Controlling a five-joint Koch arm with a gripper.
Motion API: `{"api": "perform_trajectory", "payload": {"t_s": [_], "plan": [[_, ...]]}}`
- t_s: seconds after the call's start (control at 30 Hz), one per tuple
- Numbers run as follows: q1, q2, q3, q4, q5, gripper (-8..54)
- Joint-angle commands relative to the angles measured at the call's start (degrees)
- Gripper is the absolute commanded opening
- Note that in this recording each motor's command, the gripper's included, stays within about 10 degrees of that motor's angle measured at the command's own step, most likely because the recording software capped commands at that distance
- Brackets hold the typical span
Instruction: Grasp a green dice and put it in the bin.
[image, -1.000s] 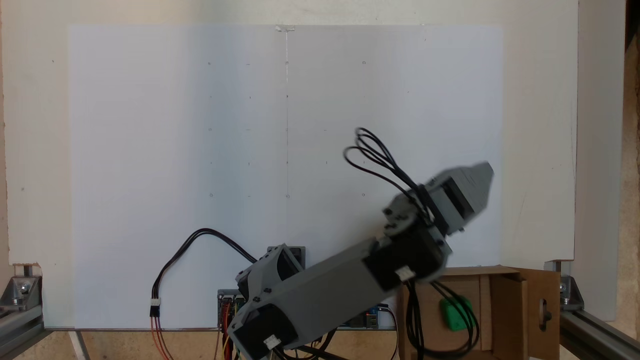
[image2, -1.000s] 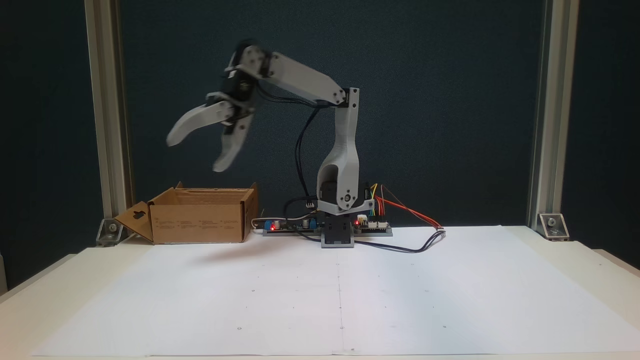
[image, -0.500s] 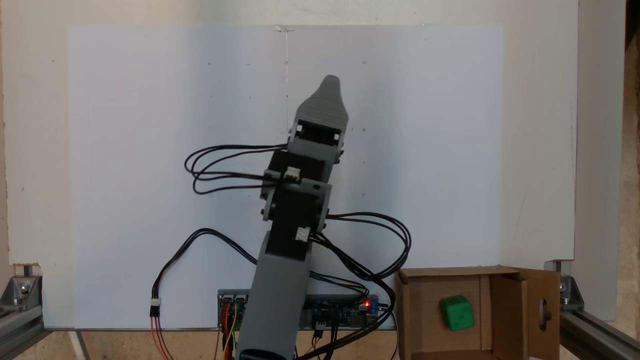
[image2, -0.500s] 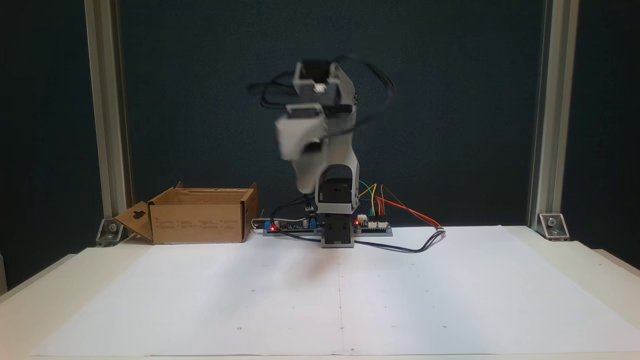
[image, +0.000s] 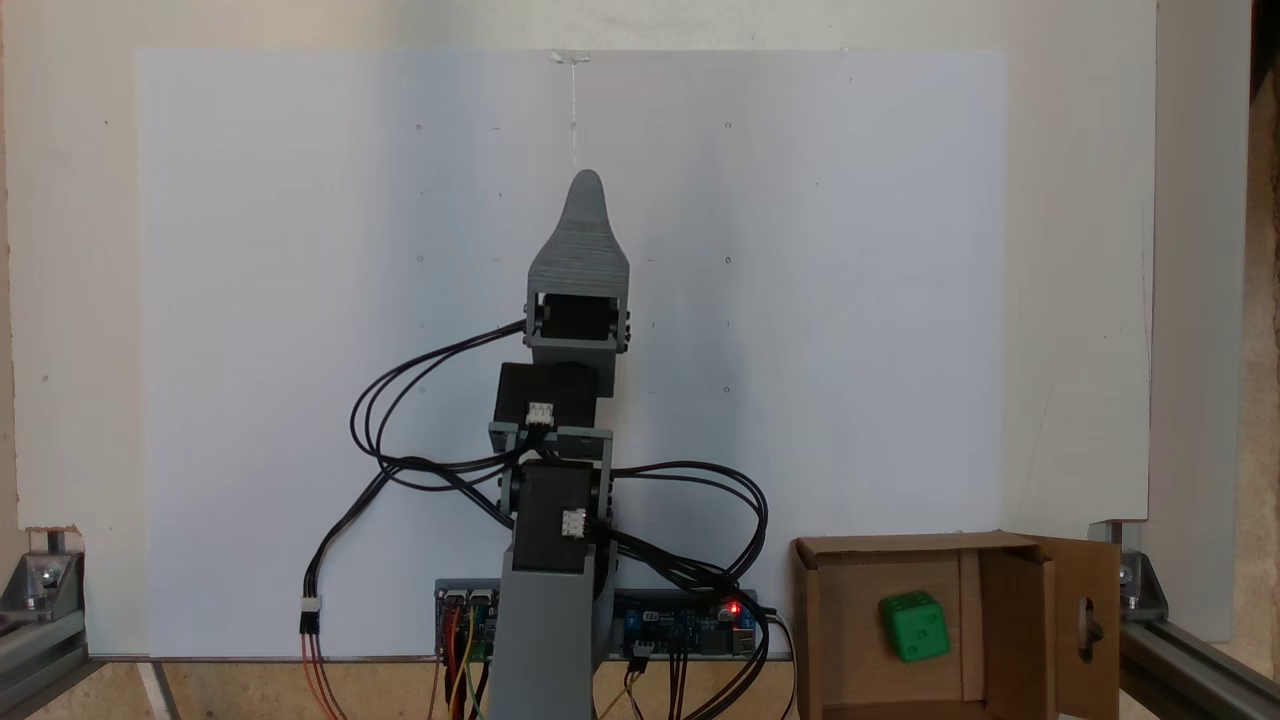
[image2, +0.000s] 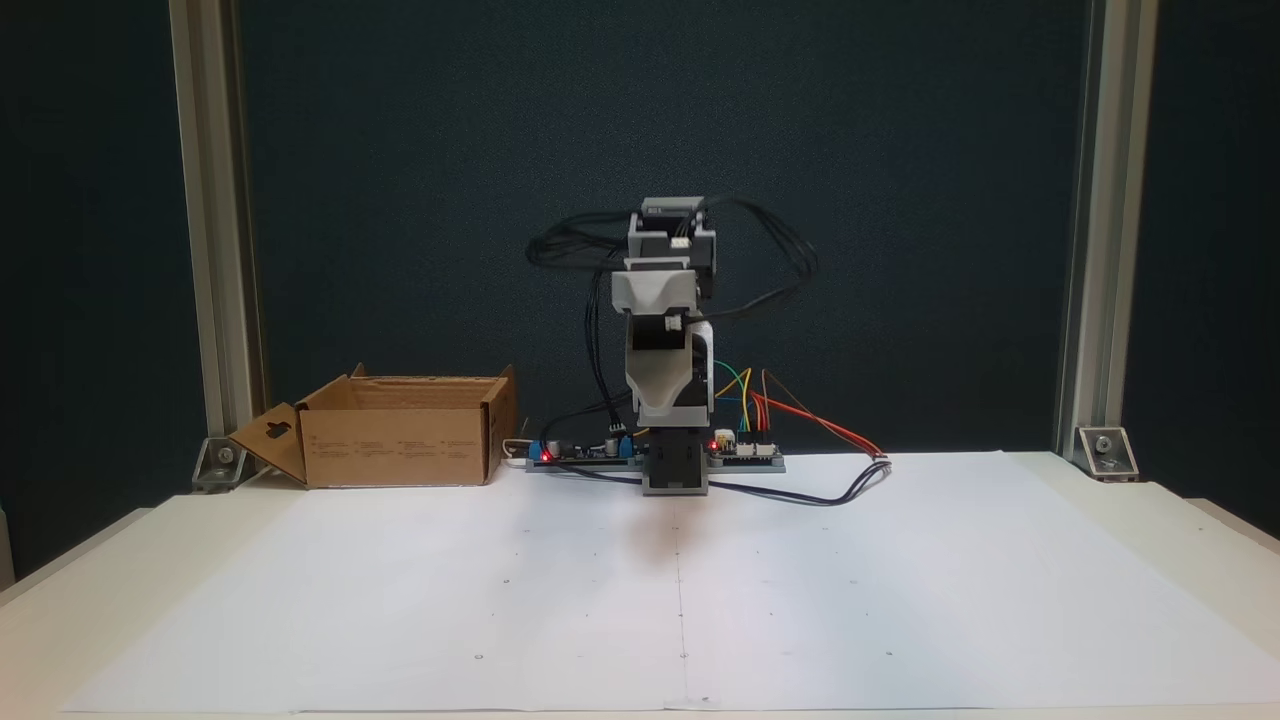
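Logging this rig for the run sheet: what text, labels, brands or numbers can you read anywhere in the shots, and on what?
None can be read.
Bin: faint rows of small print on its front wall, too small to read.
Control boards: any markings too small to read.
Green dice: pips, no text.

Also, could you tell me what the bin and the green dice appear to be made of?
The bin looks like brown corrugated cardboard, matte, with folded flaps and raw cut edges. The green dice seems moulded plastic: uniform bright green, rounded edges, recessed pips, slight sheen, though that is uncertain.
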Motion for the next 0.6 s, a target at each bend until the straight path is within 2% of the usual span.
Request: {"api": "perform_trajectory", "payload": {"t_s": [0.0,0.17,0.57], "plan": [[-0.9,4.0,0.9,-9.5,2.2,45.4],[-1.3,6.9,8.3,-21.6,2.1,45.4],[-1.4,6.9,18.4,-44.4,2.1,45.1]]}}
